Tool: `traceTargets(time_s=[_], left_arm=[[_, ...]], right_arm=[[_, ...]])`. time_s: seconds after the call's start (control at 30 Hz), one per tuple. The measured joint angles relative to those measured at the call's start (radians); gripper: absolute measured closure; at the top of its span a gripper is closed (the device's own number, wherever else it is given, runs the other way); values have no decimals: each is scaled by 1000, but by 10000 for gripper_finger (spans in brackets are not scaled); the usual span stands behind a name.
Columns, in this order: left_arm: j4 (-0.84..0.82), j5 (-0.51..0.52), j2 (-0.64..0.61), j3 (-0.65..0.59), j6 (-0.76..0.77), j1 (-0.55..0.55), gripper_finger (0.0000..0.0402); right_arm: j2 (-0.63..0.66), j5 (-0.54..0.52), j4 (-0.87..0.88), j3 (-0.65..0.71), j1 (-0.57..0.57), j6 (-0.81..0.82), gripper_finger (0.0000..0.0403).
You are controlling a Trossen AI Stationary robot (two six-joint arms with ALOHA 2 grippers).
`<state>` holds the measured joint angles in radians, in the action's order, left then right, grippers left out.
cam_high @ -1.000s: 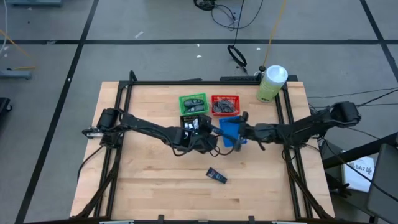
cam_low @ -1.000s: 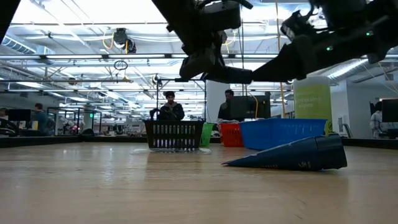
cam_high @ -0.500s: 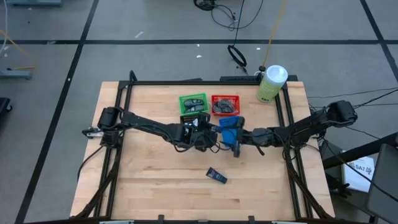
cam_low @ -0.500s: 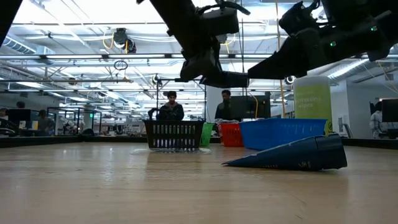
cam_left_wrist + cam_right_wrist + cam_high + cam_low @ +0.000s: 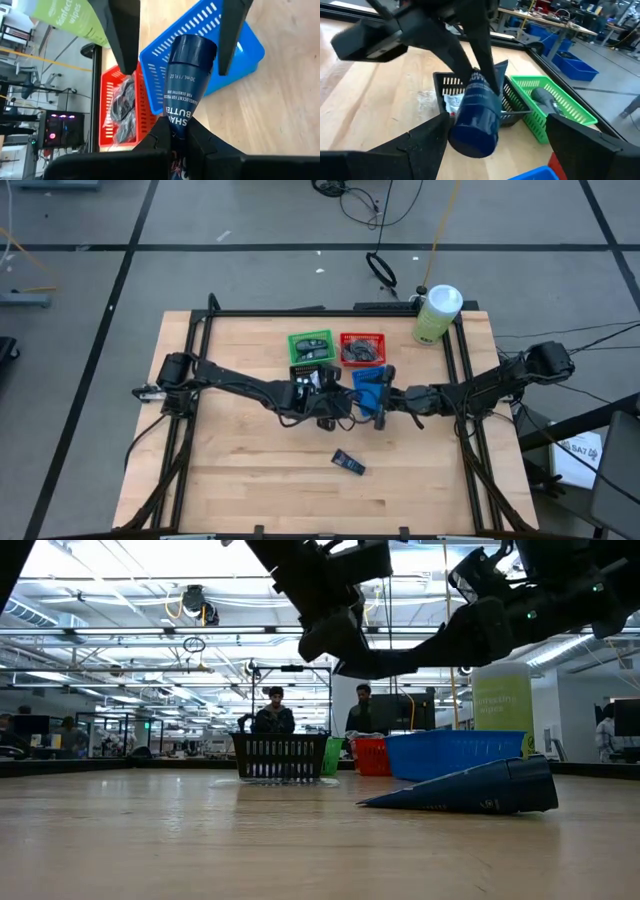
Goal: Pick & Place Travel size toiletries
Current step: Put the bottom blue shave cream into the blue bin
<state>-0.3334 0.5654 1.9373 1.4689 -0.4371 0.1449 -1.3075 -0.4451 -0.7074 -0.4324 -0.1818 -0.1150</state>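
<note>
My left claw [image 5: 172, 137] is clamped on a navy tube [image 5: 185, 82], held mid-air beside the blue bin [image 5: 369, 383]. Right claw [image 5: 485, 150] sits spread wide around the tube's cap end. Another navy tube [image 5: 348, 462] lies nearer on the tabletop [image 5: 250, 470].

One dark navy tube [image 5: 186, 80] was up in the air, pinched around its body, with its round cap end [image 5: 475, 127] pointing out; white print ran down its side. A second navy tube [image 5: 470, 792] lay flat on the wooden table, cap end fatter and tapering to a thin edge; from above it [image 5: 348, 462] sat on its own, well apart from the bins. Dark pieces [image 5: 121, 107] were piled in the red bin, and a grey-and-black item [image 5: 546, 99] lay in the green one.
</note>
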Motion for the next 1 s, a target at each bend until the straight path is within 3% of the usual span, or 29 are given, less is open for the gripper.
traceTargets(time_s=[0.33, 0.5, 0.9, 1.0], left_arm=[[53, -37, 0, 0, -13, 8, 382], [54, -59, 0, 0, -5, 7, 392], [50, -64, 0, -1, 36, 6, 373], [46, -70, -1, -1, 57, 7, 378]], right_arm=[[0, 5, 28, 1, -2, 1, 117], [0, 12, 31, 1, -4, 1, 159], [0, 49, 24, 2, -3, 0, 278], [0, 62, 11, 3, -3, 0, 291]])
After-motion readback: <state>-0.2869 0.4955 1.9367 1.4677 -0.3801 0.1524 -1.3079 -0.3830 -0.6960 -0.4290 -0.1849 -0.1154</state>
